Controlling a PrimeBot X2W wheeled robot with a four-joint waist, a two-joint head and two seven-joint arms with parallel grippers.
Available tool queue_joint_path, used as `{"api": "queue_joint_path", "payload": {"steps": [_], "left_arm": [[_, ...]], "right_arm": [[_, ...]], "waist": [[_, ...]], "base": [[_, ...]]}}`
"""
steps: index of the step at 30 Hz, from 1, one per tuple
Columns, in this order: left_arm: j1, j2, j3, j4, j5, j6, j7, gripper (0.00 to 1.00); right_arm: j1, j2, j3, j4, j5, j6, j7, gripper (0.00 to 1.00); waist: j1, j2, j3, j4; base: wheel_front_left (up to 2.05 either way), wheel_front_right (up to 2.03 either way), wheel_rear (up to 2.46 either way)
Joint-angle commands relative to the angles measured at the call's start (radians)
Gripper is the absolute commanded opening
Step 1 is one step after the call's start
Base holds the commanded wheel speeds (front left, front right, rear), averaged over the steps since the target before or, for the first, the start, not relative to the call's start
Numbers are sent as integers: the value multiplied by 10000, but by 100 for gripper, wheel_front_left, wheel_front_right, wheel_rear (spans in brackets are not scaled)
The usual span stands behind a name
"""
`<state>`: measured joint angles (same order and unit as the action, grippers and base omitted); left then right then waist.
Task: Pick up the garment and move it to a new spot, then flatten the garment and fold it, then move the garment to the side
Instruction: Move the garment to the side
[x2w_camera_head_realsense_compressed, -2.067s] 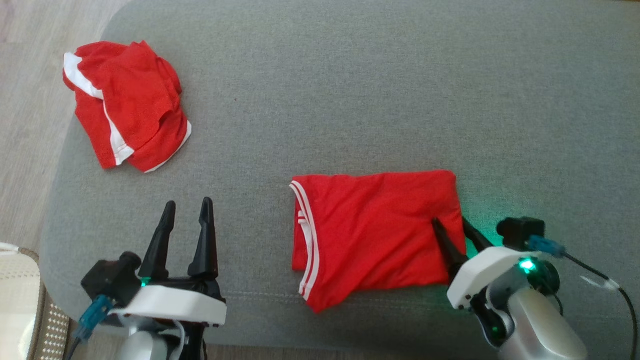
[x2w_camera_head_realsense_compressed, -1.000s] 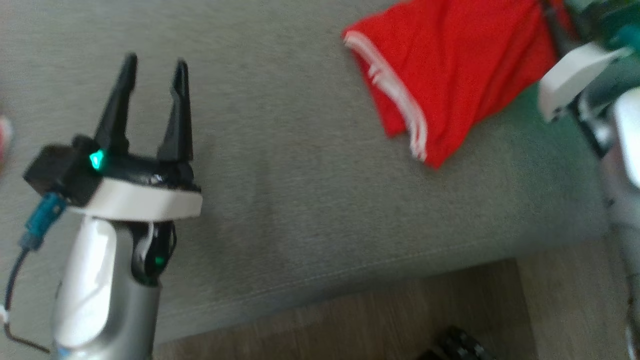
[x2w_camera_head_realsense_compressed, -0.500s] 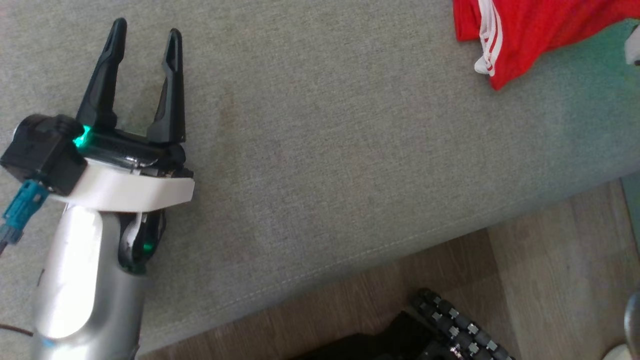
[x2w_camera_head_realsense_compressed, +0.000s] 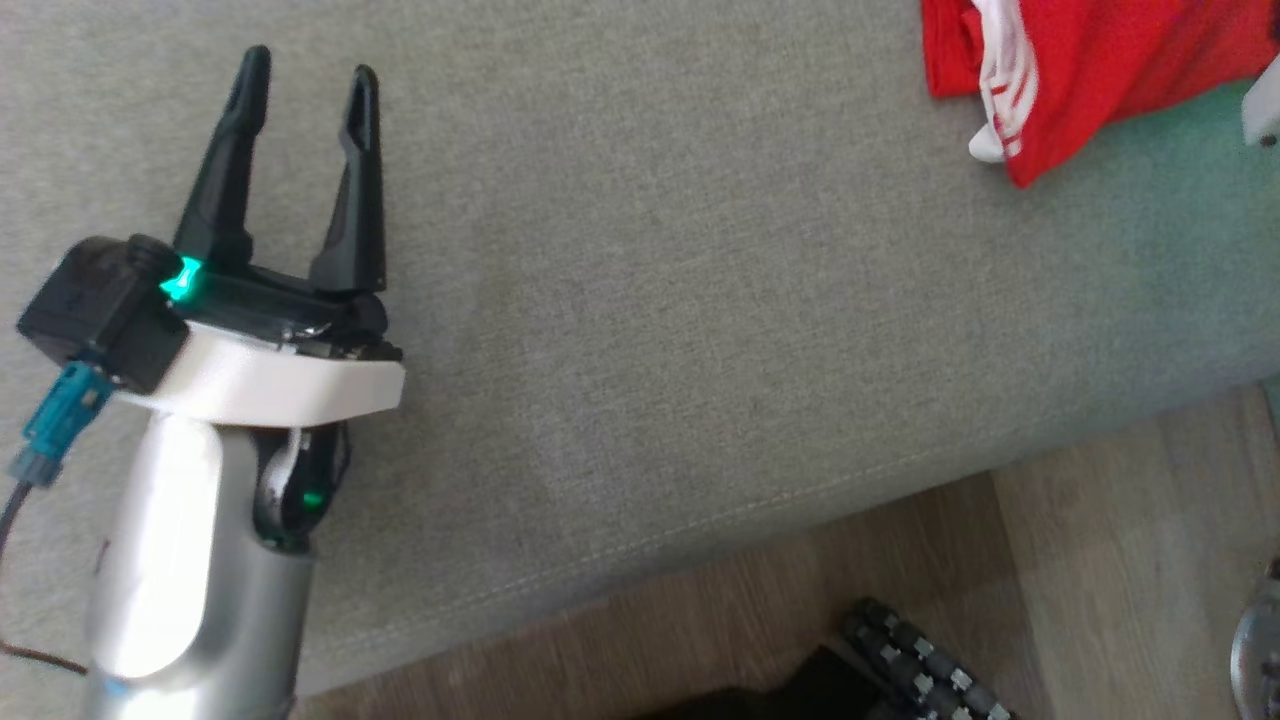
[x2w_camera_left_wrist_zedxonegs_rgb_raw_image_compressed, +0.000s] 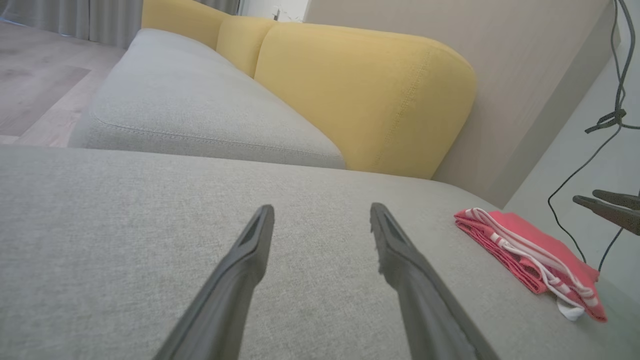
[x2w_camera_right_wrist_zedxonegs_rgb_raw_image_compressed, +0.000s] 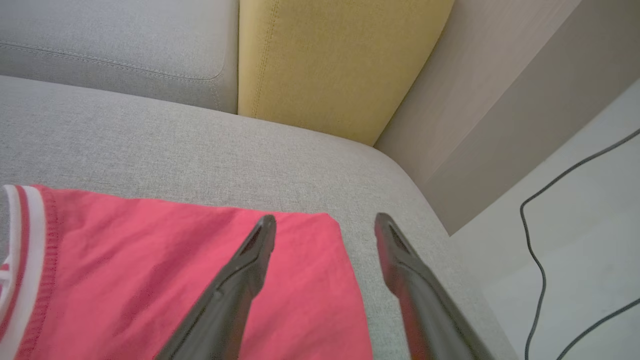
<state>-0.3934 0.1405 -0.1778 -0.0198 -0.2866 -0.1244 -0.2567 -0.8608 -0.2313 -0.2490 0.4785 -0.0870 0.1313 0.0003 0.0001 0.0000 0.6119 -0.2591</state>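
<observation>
Lying folded on the grey fabric sofa cushion (x2w_camera_head_realsense_compressed: 700, 300), the red white-trimmed garment (x2w_camera_head_realsense_compressed: 1120, 50) is seen ungripped. The right hand (x2w_camera_right_wrist_zedxonegs_rgb_raw_image_compressed: 325, 220) is held open over its edge; the left hand (x2w_camera_head_realsense_compressed: 308, 68), also open, is kept well apart.

In the head view the red garment (x2w_camera_head_realsense_compressed: 1100, 60) runs off the top and right edges, leaving one white-trimmed corner in sight. A sliver of white housing (x2w_camera_head_realsense_compressed: 1262, 112) is cut by the right edge. A dark ribbed thing (x2w_camera_head_realsense_compressed: 920, 660) at the bottom edge and a round metal part (x2w_camera_head_realsense_compressed: 1255, 650) beside it are cropped too short to name. In the right wrist view one finger of the right gripper (x2w_camera_right_wrist_zedxonegs_rgb_raw_image_compressed: 325, 222) covers part of the garment; contact cannot be told.
</observation>
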Motion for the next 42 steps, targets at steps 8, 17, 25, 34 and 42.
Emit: {"api": "queue_joint_path", "payload": {"steps": [8, 17, 25, 34, 42], "left_arm": [[378, -473, 636, 23, -174, -61, -51, 100], [1245, -847, 1306, 284, -253, -33, -51, 100], [2182, -898, 1404, 557, -556, 189, -51, 100], [3591, -901, 1110, 731, -626, 648, -51, 100], [4304, -901, 960, 609, -569, 735, -51, 100]], "right_arm": [[638, 153, 694, -1094, 152, -6, 10, 100], [1763, 965, 1703, -1972, 661, -6, -502, 100], [3188, 1501, 2621, -2388, 766, -6, -1104, 100], [5219, 1803, 3383, -2345, 1464, -6, -2044, 100], [6693, 1809, 3520, -2796, 1963, -6, -2538, 100]], "waist": [[-1, 0, -1519, 697], [-1, 0, -3170, 1725], [-1, 0, -4233, 2455], [-1, 0, -5420, 2781], [-1, 0, -5964, 2936]], "base": [[0, 0, 0], [0, 0, 0], [0, 0, 0], [0, 0, 0], [0, 0, 0]]}}
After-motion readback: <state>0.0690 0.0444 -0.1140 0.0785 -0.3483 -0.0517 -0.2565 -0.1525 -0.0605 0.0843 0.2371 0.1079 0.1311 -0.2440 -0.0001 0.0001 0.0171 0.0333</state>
